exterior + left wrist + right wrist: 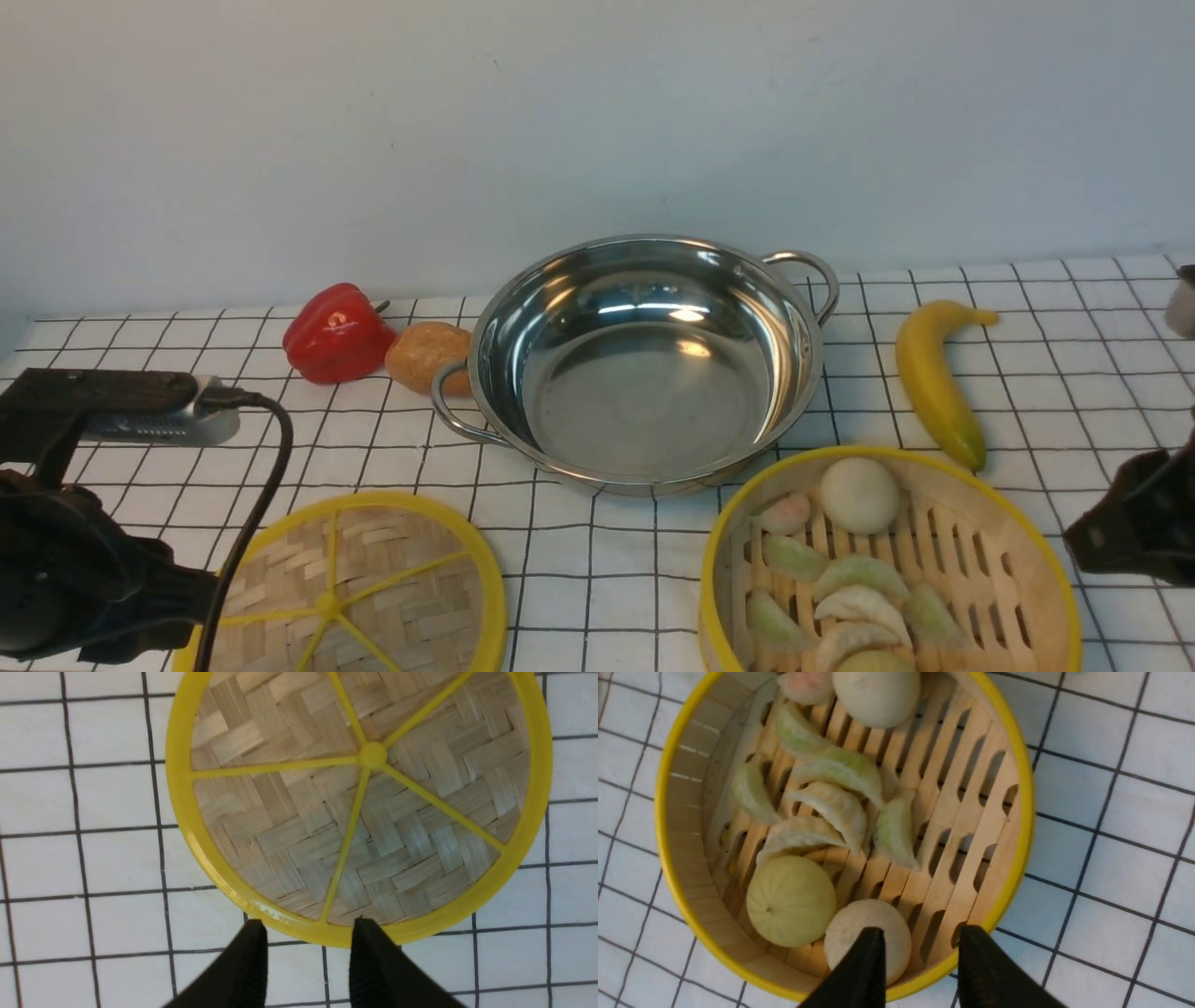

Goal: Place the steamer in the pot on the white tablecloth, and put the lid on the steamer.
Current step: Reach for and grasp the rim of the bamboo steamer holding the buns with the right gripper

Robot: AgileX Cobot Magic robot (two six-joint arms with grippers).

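steamer (971, 560) near pot (644, 392) (dumplings (859, 574) inside) | lid (392, 579) on tablecloth (597, 579)

The left arm (65, 579) was bulky and matte black, carrying a silver-grey camera module (159, 425) under a flat black bracket (93, 387), with a black cable (271, 467) plugged into its end. The right arm (1134, 523) showed as an angular black piece. The left tool (308, 927) and right tool (922, 933) each had two tapered black fingers (243, 970), finely ribbed inside.

pot (644, 392): empty, centre | steamer (966, 560): uncovered, front-right | lid (392, 579): flat, front-left | on white tablecloth (597, 579)
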